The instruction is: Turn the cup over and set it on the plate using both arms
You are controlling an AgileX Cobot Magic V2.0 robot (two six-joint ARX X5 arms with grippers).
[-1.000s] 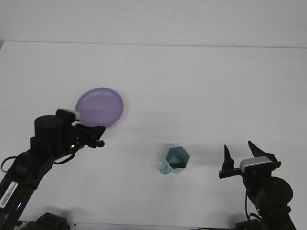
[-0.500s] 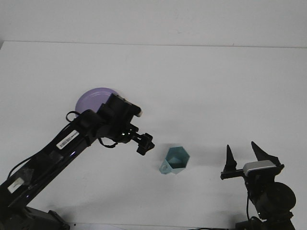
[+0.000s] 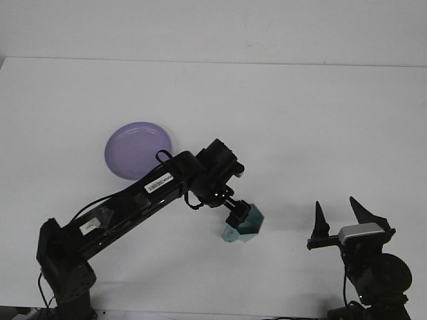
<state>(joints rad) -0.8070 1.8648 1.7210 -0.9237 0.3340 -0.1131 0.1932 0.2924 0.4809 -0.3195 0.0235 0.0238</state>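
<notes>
I have the left arm stretched out across the white bench (image 3: 280,107), its pincer (image 3: 237,215) down at the cup (image 3: 248,225), which sits on the bench at about four o'clock from the purple plate (image 3: 139,150) and well apart from it. The cup is teal, faceted, and lies tipped with its mouth toward the camera, so it needs righting before it can go on the plate; that, I judge, is why I am bringing the left pincer in at its rim on the ten o'clock side. The pincer's tip overlaps the cup's edge, but from this one view I cannot tell whether its fingers are spread, clenched or already grasping the rim. The right pincer (image 3: 341,216) waits at three o'clock from the cup, near but not touching, fingers released and pointing up, ready, I reckon, to take its share of the flip. Compared with half a second ago, the left arm has reached further toward four o'clock: then its pincer hung just short of the cup with bare bench between them and the arm covered part of the plate, whereas now the plate shows whole. The cup and the right arm have not shifted.
</notes>
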